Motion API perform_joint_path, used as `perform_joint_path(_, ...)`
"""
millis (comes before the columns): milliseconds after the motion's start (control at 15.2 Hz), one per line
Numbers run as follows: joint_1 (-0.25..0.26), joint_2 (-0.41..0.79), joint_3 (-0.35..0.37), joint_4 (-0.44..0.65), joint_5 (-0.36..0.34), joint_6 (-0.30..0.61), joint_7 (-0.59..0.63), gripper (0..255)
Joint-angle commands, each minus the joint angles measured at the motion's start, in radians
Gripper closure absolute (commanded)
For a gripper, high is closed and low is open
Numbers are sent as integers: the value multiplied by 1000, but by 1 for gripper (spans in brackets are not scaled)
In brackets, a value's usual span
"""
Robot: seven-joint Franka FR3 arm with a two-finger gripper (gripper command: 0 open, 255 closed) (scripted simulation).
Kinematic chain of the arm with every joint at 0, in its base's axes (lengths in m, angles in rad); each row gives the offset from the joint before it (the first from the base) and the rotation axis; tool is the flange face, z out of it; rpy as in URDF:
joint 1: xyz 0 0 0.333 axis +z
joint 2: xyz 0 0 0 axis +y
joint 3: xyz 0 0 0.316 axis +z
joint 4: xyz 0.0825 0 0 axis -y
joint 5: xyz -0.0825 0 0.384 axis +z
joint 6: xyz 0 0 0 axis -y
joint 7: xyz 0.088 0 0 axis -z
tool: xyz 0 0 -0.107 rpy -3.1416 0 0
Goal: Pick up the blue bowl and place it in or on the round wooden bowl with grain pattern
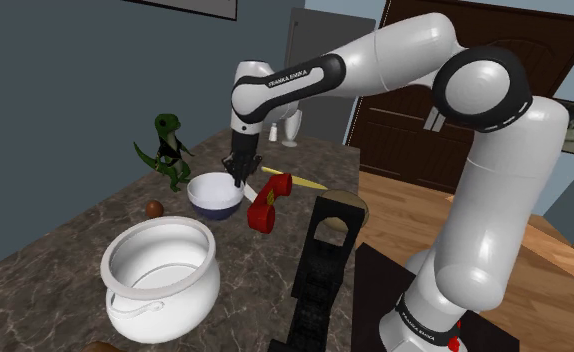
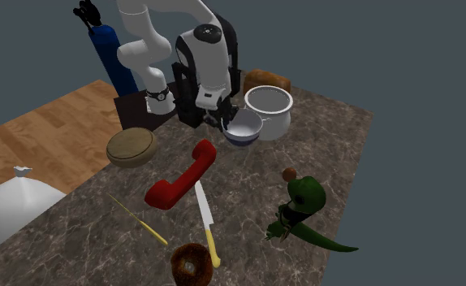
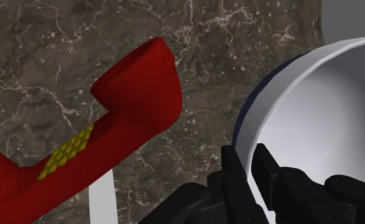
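The blue bowl (image 1: 215, 196) (image 2: 244, 128), dark blue outside and white inside, sits on the marble counter between a white pot and a red phone handset. My gripper (image 1: 240, 179) (image 2: 222, 122) (image 3: 246, 163) is at the bowl's rim on the handset side. In the wrist view one finger stands outside the bowl (image 3: 315, 114) and one inside, shut on the thin rim. The round wooden bowl (image 2: 131, 148) (image 1: 347, 203) rests near the counter's edge toward the wooden floor; in the shoulder view a black stand partly hides it.
Right beside the gripper lie a red phone handset (image 1: 270, 200) (image 2: 180, 175) (image 3: 117, 121) and a knife (image 2: 205, 218). A big white pot (image 1: 160, 272) (image 2: 269, 107) stands next to the bowl. A green dinosaur (image 1: 168, 150) (image 2: 304, 207), a yellow stick (image 2: 139, 219) and a donut (image 2: 192, 264) lie farther off.
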Motion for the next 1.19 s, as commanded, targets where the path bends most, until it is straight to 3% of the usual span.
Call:
perform_joint_path(0, 1, -8, 0, 20, -1, -27, 5, 255)
perform_joint_path(660, -1, -42, 0, 104, -4, -146, 16, 255)
perform_joint_path(1122, -73, -205, -65, -70, -2, -148, -122, 255)
